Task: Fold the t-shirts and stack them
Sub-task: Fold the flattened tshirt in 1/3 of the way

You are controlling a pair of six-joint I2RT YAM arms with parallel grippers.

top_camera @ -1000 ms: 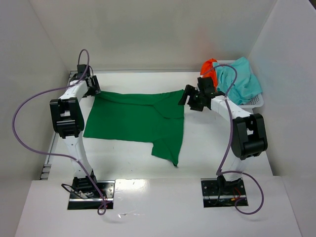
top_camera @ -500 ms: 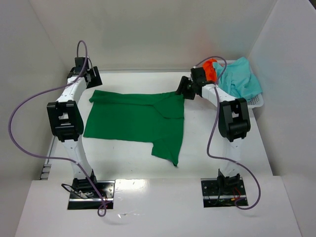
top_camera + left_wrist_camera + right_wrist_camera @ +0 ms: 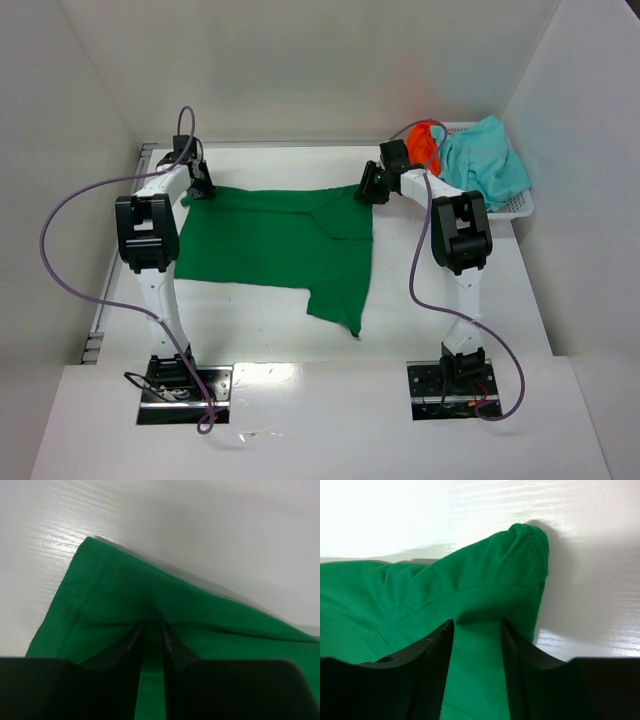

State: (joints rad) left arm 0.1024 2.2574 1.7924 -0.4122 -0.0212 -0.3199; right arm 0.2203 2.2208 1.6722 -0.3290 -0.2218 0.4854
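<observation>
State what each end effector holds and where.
Left end effector pinches the green t-shirt at its far-left corner; right end effector straddles far-right corner, grip unclear.

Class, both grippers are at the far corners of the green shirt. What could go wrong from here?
1. The left gripper pinches only a thin fold near the hem of the green shirt, so it may slip out on lifting.
2. The right gripper has its fingers wider apart at its corner; if that grip is loose, one corner could lag and the fold go crooked.

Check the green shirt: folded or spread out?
Partly folded: the green shirt lies flat on the table, its far side doubled over along the whole length.
</observation>
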